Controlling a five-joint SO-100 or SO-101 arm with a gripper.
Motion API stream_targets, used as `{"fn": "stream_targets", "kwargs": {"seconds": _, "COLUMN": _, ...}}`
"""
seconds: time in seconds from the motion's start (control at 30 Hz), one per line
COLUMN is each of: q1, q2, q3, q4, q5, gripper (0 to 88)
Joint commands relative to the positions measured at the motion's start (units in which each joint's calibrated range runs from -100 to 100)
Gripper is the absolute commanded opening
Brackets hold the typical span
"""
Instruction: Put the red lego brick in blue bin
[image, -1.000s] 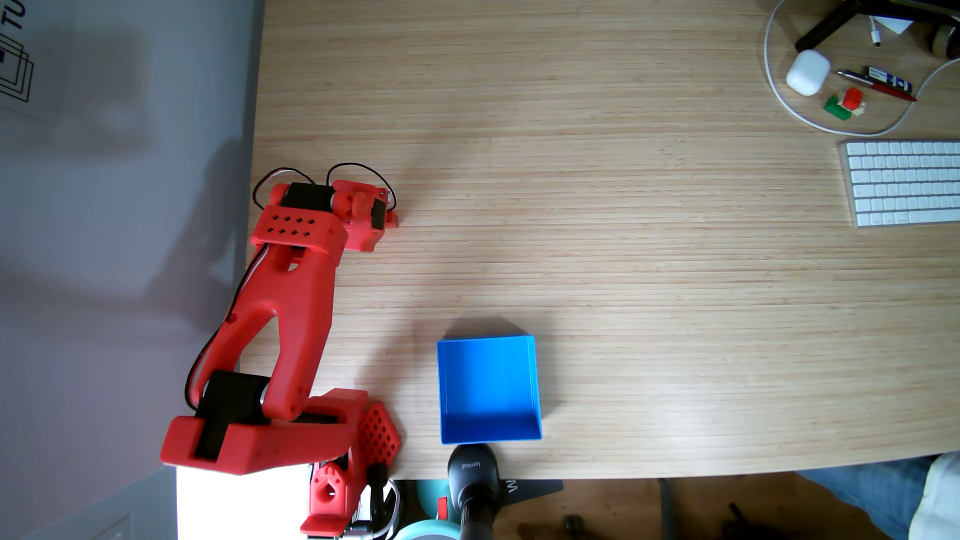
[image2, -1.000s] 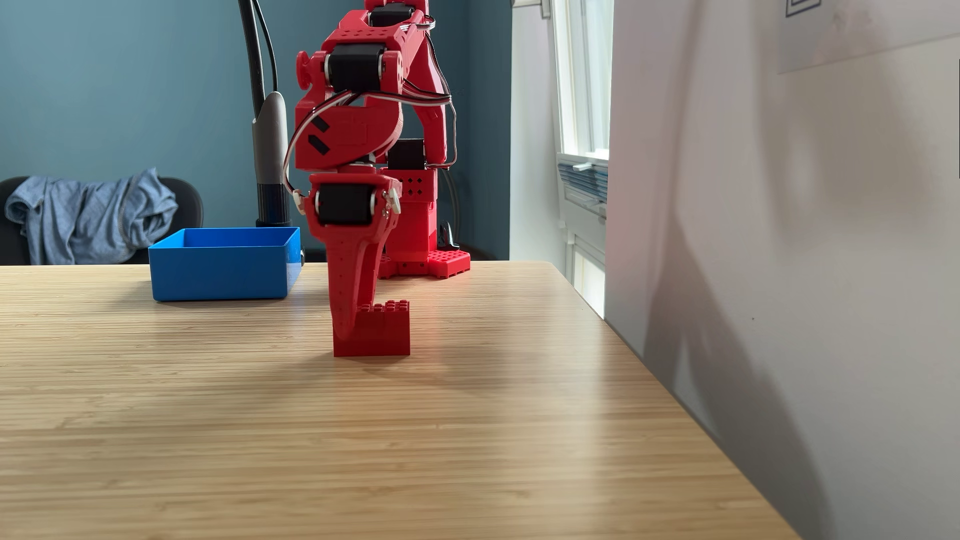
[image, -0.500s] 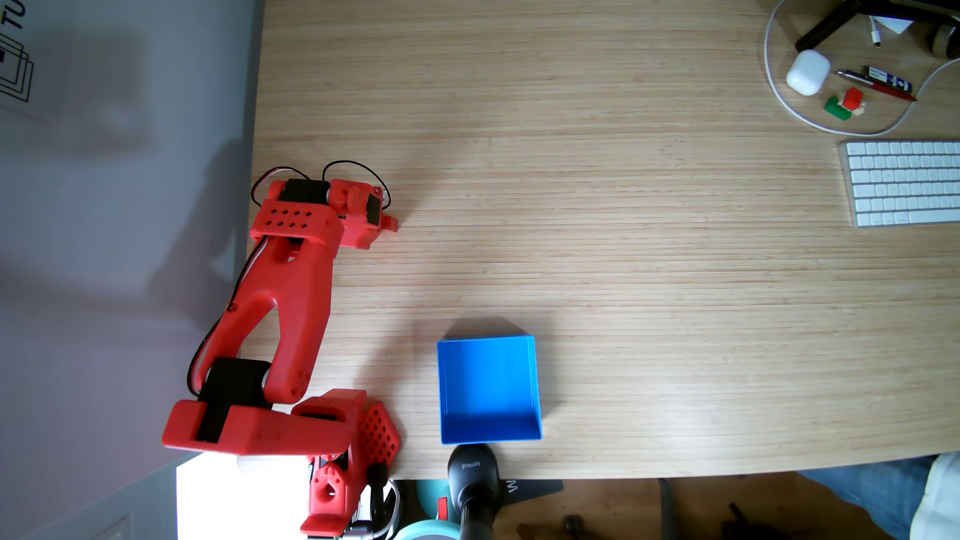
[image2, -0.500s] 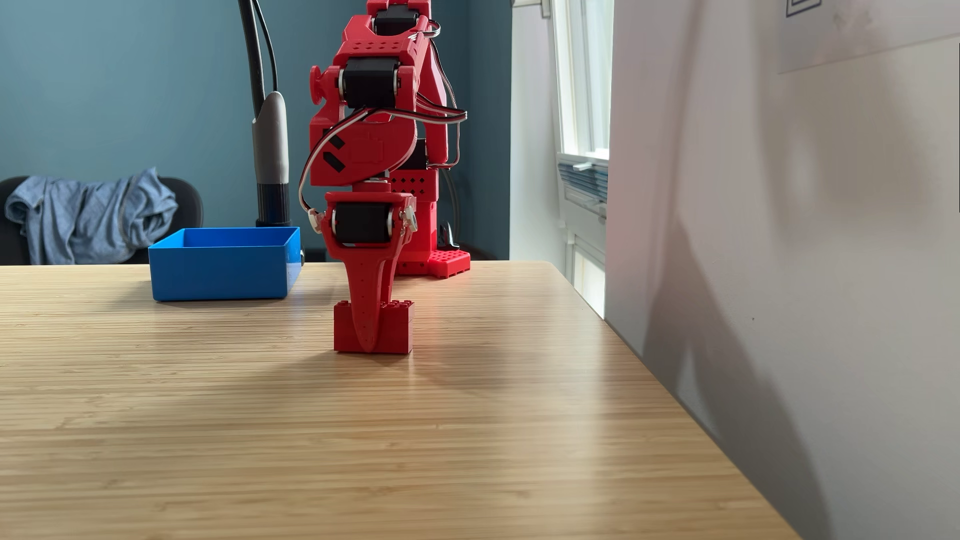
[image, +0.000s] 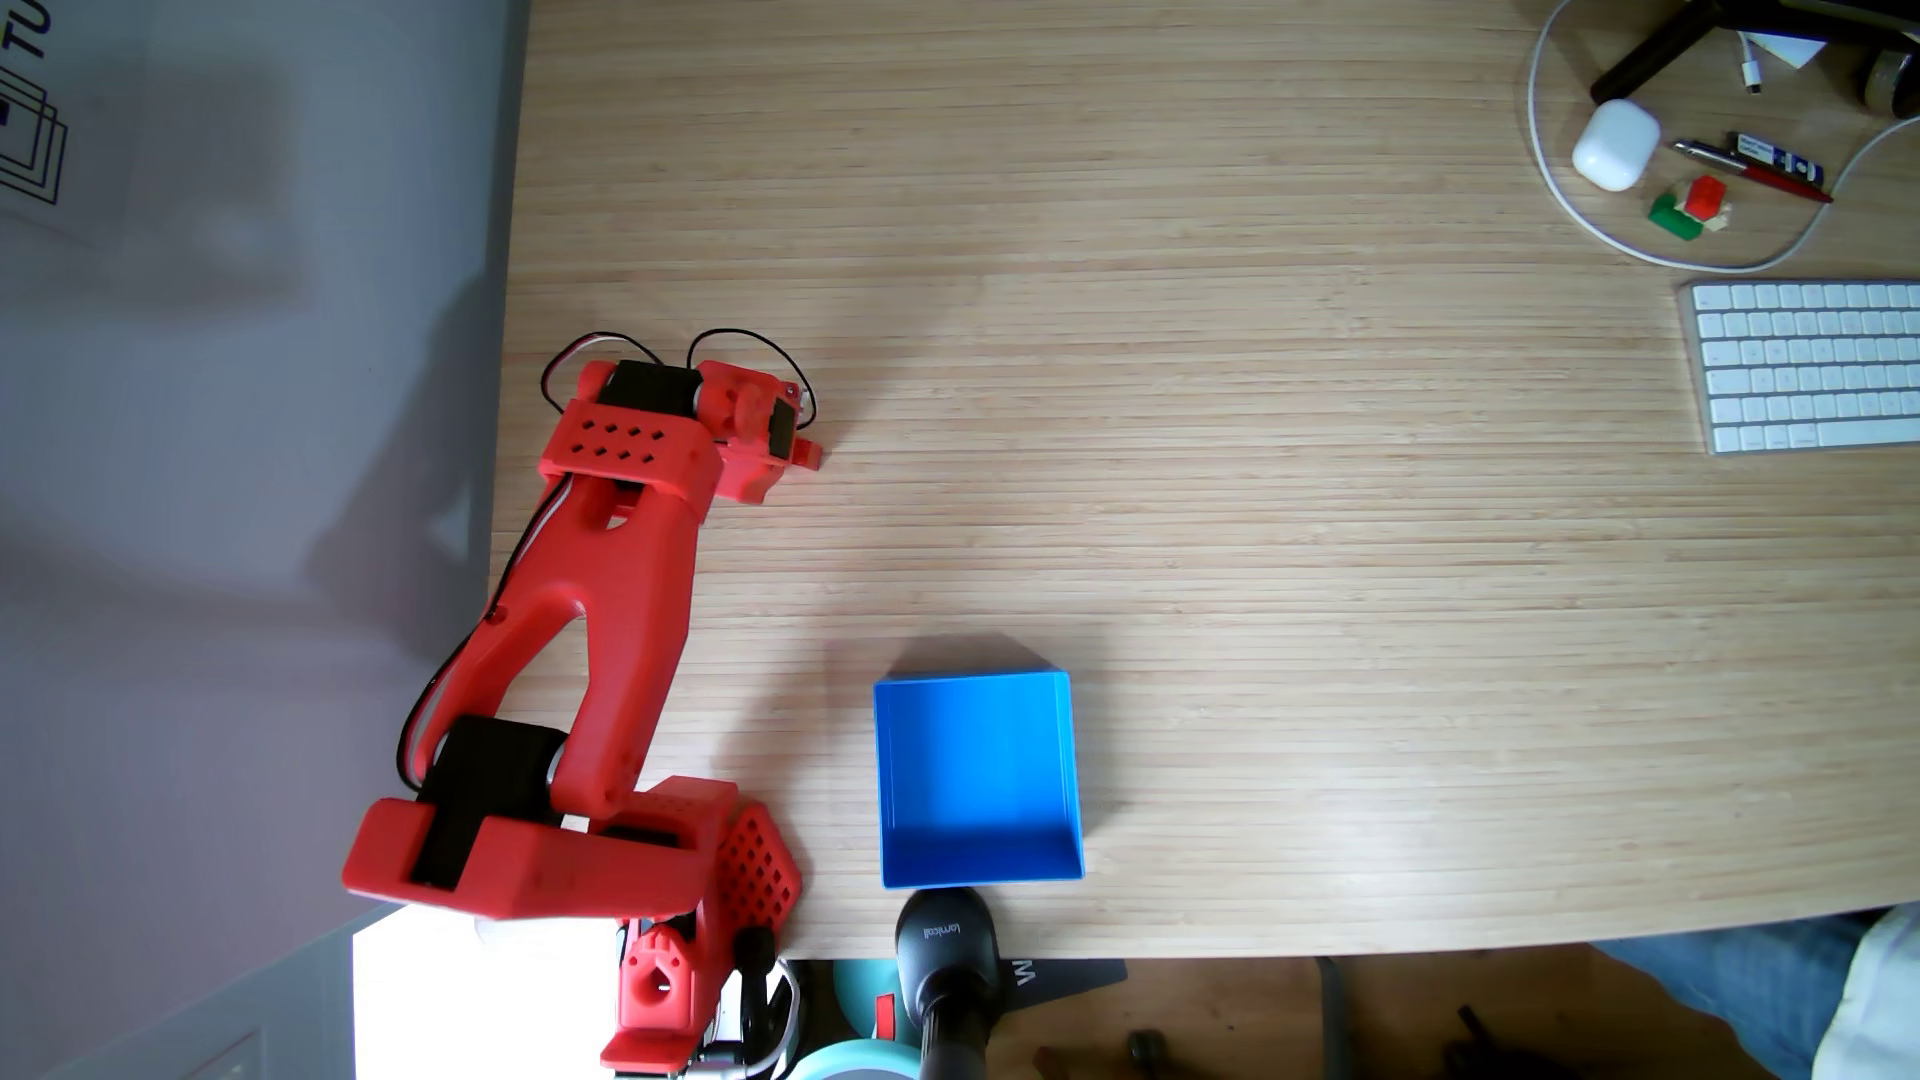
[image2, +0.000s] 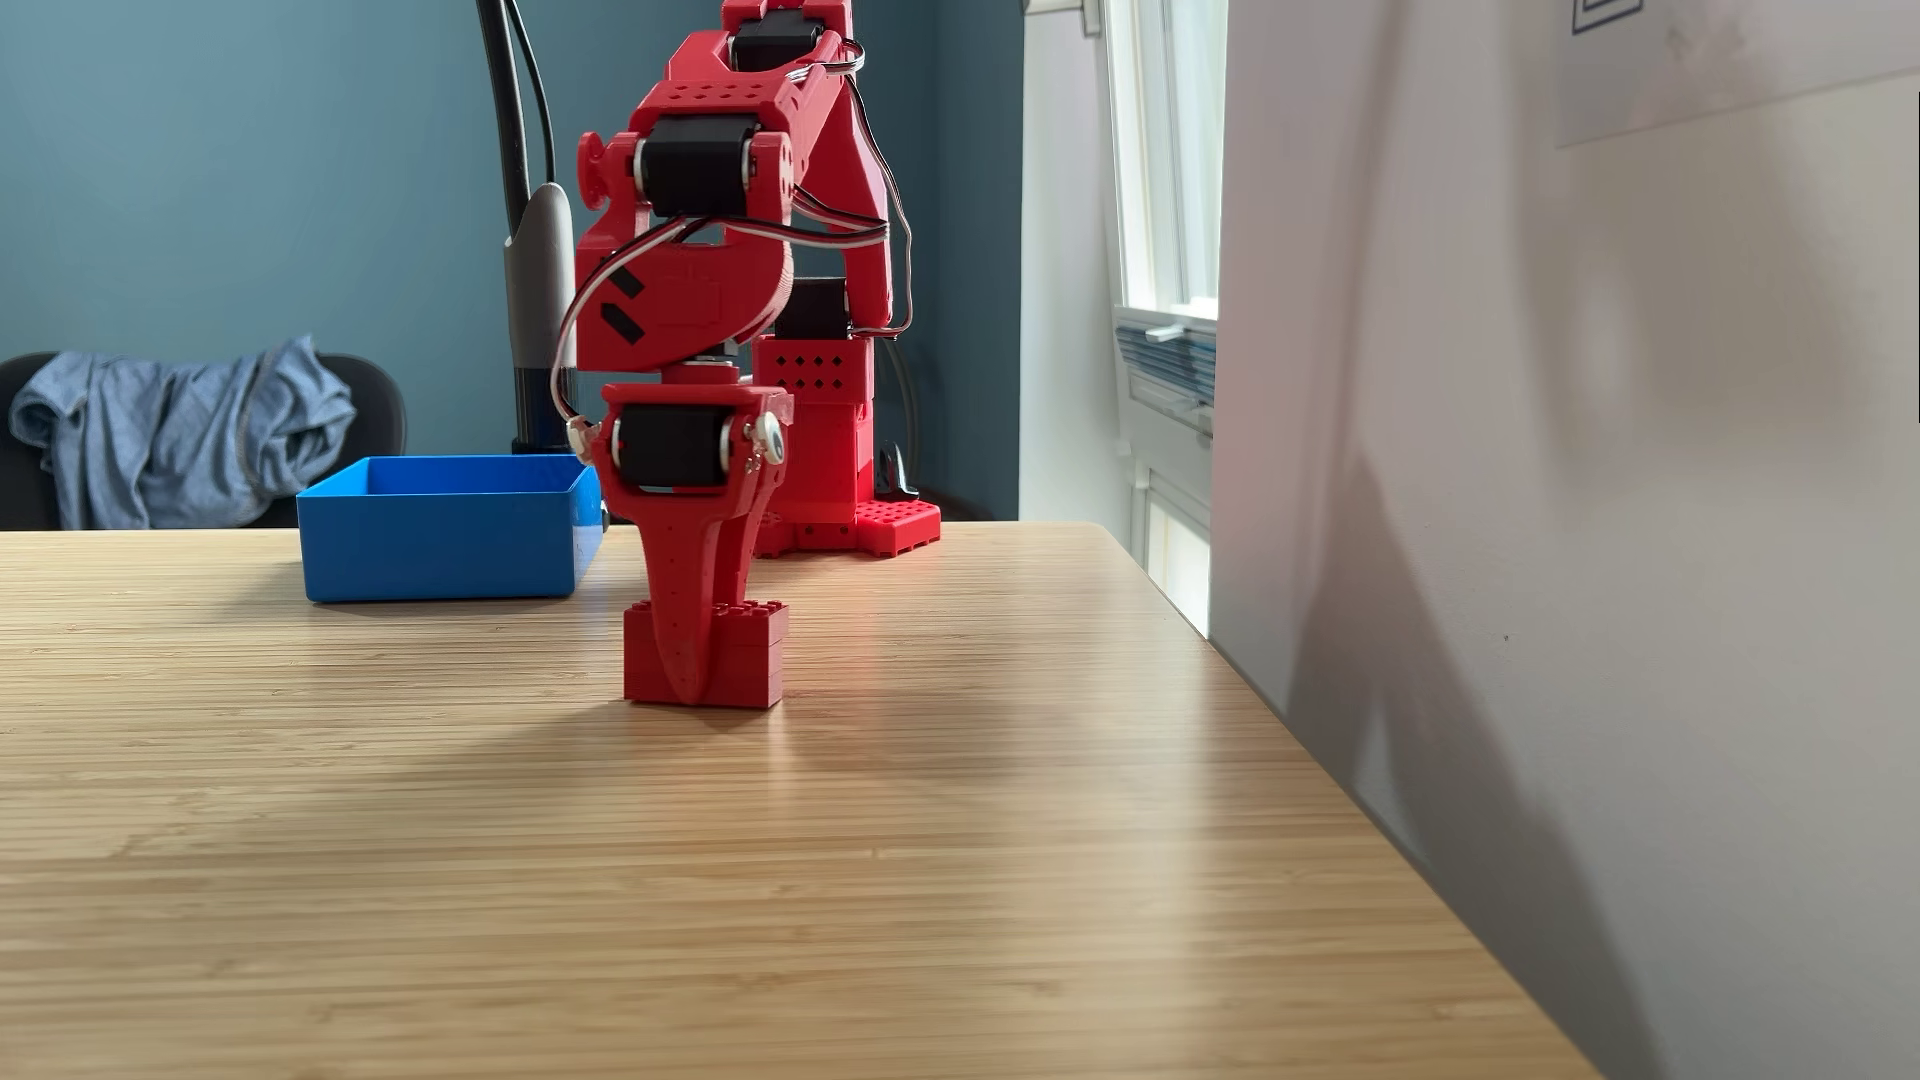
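The gripper (image2: 691, 680) pinched the red lego brick (image2: 753, 654) on the table (image2: 935, 831), right of the blue bin (image2: 442, 540), apparently for carrying.

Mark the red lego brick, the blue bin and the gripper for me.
red lego brick (image2: 753, 654): fixed side view, its right front face.
blue bin (image: 977, 774): fixed top-down view, its flat bottom.
gripper (image2: 690, 680): fixed side view, fingertips at the brick's front.
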Motion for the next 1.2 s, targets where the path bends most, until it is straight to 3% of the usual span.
{"fn": "stream_targets", "kwargs": {"seconds": 0.0, "q1": 2.74, "q2": -2.23, "q3": -4.04, "q4": 6.21, "q5": -0.59, "gripper": 0.0}}
{"fn": "stream_targets", "kwargs": {"seconds": 0.6, "q1": 16.16, "q2": -18.97, "q3": -4.77, "q4": 16.44, "q5": 2.78, "gripper": 0.0}}
{"fn": "stream_targets", "kwargs": {"seconds": 1.17, "q1": 37.94, "q2": -28.83, "q3": -1.59, "q4": 24.64, "q5": 9.82, "gripper": 0.0}}
